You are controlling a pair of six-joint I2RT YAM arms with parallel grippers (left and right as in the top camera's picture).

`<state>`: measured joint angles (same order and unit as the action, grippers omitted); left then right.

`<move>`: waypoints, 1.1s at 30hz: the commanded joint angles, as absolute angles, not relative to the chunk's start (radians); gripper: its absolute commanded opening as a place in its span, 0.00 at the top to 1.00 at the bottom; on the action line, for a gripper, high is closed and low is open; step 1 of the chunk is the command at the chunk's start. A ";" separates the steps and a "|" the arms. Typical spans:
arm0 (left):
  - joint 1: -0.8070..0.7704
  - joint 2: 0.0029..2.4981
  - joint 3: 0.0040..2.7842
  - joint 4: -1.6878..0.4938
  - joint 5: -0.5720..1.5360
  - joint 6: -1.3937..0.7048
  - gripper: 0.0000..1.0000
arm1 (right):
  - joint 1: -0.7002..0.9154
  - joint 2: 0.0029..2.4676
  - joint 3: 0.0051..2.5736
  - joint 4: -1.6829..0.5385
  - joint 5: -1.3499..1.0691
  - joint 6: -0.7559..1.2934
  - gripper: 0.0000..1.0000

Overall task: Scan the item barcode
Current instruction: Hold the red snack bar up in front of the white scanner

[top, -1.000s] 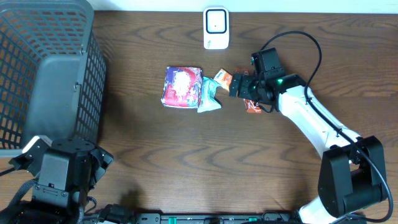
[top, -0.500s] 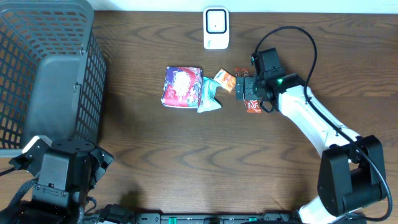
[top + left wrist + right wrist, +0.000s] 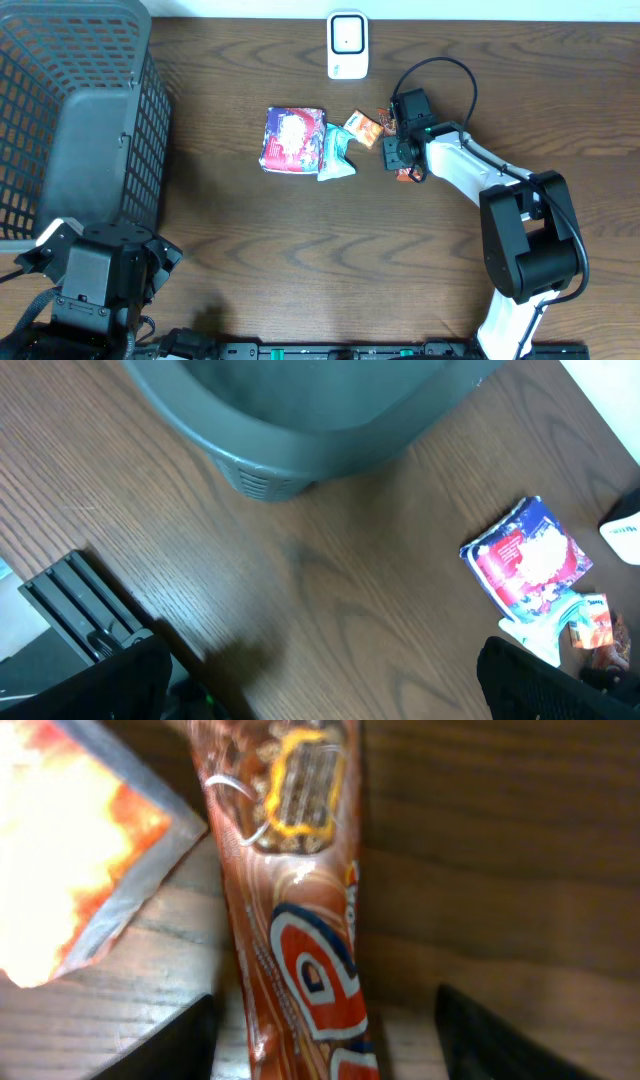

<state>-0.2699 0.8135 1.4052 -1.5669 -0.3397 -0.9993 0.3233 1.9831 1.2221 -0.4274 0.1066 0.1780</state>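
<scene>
**A:** Where do we stand with the snack bar (image 3: 300,910)?

**B:** It lies flat on the tabletop (image 3: 250,260), to the right of the small heap of packets and below the white scanner (image 3: 347,45). An orange sachet (image 3: 80,850) touches or overlaps its upper left edge. Our right pincer (image 3: 322,1020) hangs directly over it with the jaws apart, one finger along each long side. Bare wood shows between each finger and the wrapper, so nothing is gripped.

**A:** And the left pincer (image 3: 320,660)?

**B:** It is spread wide and empty, well away beside the basket (image 3: 300,410).

**A:** How do we expect the bar to handle?

**B:** We think it is light, with a glossy film wrapper that will be slippery and will crinkle. The bar inside should stiffen it along its length, while the crimped ends are probably floppy.

**A:** So where do we take hold?

**B:** Across the width at the middle of the body, where we straddle it now, and not at a sealed end. We close gently enough not to crush it, but firmly enough that the film does not slide. We see no barcode on this face, so it may be underneath.
</scene>
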 commanded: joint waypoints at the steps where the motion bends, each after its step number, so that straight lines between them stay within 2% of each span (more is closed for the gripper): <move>1: -0.268 0.815 1.403 -1.570 -0.353 -1.015 0.02 | 0.318 2.001 1.219 -0.430 0.121 0.162 0.77; 2: -0.268 0.815 1.403 -1.570 -0.353 -1.015 0.02 | 0.318 2.001 1.219 -0.427 0.121 0.162 0.92; 3: -0.268 0.815 1.403 -1.570 -0.353 -1.015 0.02 | 0.318 2.001 1.219 -0.424 0.121 0.162 0.99; 14: -0.268 0.815 1.403 -1.570 -0.353 -1.015 0.02 | 0.318 1.896 1.407 -0.428 0.126 0.137 0.99; 21: -0.268 0.815 1.403 -1.570 -0.353 -1.015 0.02 | 0.329 1.894 1.460 -0.121 0.091 0.144 0.99; 33: -0.268 0.815 1.403 -1.570 -0.353 -1.015 0.02 | 0.365 2.133 1.464 0.307 -0.014 0.328 0.99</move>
<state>-0.2699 0.8135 1.4044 -1.5665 -0.3397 -0.9993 0.3565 2.0724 1.4586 0.2539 0.0578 0.2546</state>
